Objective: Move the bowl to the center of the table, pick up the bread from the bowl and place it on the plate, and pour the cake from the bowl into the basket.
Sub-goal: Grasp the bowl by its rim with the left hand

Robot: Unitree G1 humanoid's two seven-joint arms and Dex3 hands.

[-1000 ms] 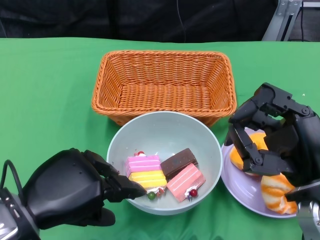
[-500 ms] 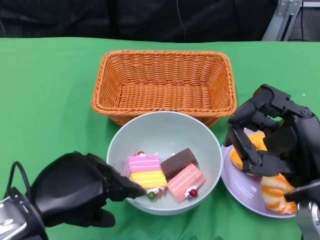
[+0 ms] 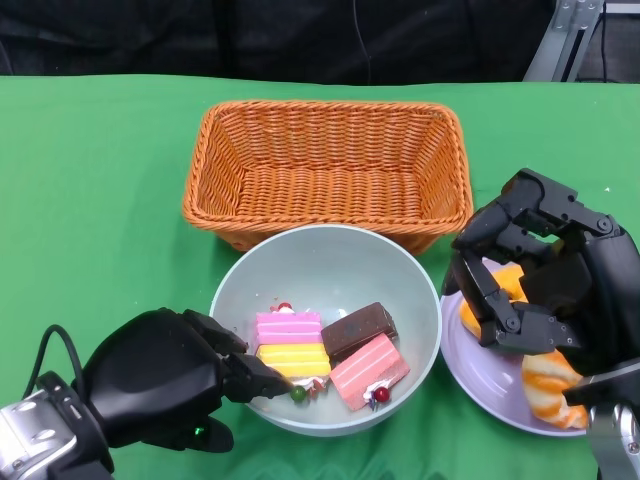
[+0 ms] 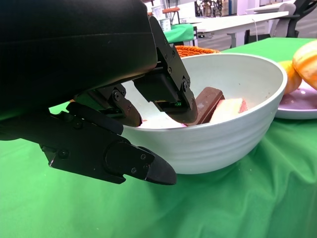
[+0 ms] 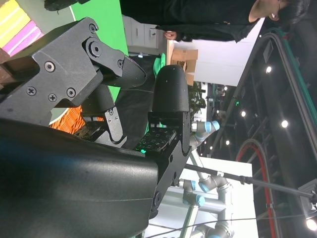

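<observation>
Green tablecloth [image 3: 90, 180], black backdrop [image 3: 250, 40]

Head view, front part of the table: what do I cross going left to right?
Left hand → bowl holding the cake pieces → plate with the bread, right hand above the plate.

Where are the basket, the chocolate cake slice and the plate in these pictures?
basket [image 3: 325, 170], head view, on its woven floor.
chocolate cake slice [image 3: 359, 328], head view, on its dark top face.
plate [image 3: 475, 368], head view, on the bare lilac surface beside the bread.
</observation>
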